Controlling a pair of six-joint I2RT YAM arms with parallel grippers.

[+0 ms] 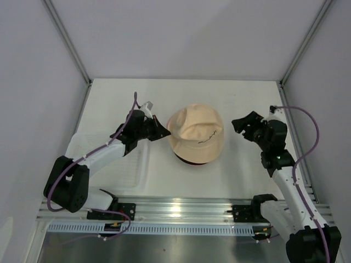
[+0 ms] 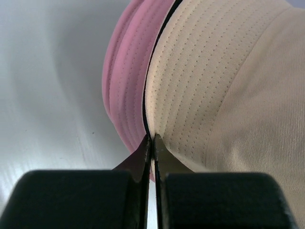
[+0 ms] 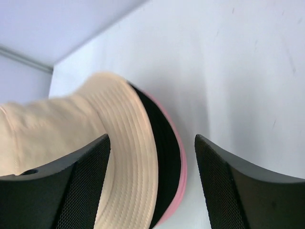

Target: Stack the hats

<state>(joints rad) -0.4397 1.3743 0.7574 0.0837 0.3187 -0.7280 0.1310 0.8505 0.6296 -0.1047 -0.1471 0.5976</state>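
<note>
Left hand (image 2: 151,140), closed, at brim of beige hat (image 2: 228,95)

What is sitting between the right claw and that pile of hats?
Nothing visible. The right gripper hangs open just right of the beige hat, which tops the black hat and pink hat; only bare table lies between them.
</note>
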